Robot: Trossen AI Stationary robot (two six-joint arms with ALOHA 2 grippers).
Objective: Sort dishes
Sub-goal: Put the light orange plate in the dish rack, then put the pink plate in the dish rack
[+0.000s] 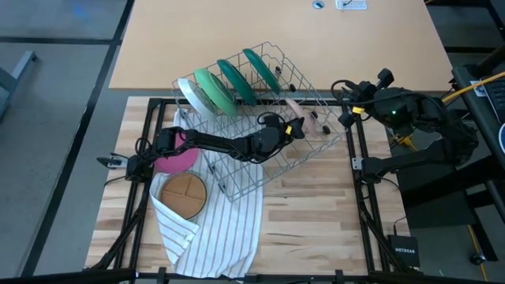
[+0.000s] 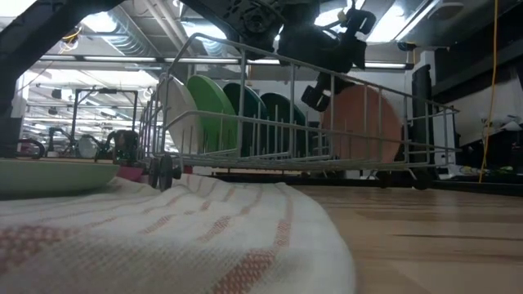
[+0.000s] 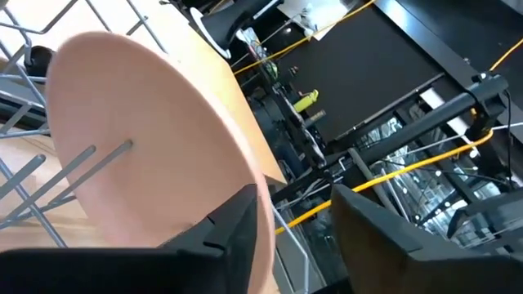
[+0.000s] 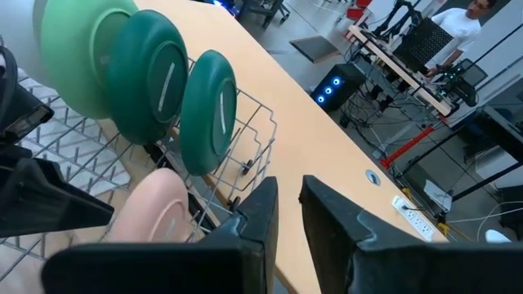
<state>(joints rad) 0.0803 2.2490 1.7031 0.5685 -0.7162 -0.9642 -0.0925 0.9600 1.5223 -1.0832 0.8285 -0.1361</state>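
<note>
The peach-pink plate (image 3: pixel 139 139), light, stiff and probably slick plastic best pinched at its thin rim, stands on edge in the wire rack (image 1: pixel 260 134) just beside the spread left claw (image 3: pixel 298 237), green plates (image 1: pixel 229 79) slotted beyond.

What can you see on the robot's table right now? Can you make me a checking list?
Surface: wooden table, partly under a striped cloth.
Job's things: four plates upright in the wire rack: white-faced, light green, two dark green. Peach plate upright at the rack's other end. Magenta plate and brown plate lie flat.
Clutter: nothing seen.
Grippers: left gripper over the rack, jaws apart beside the peach plate; right gripper waits at the rack's right end.
Cables: yellow cables at right.
Surroundings: person at desk.
</note>
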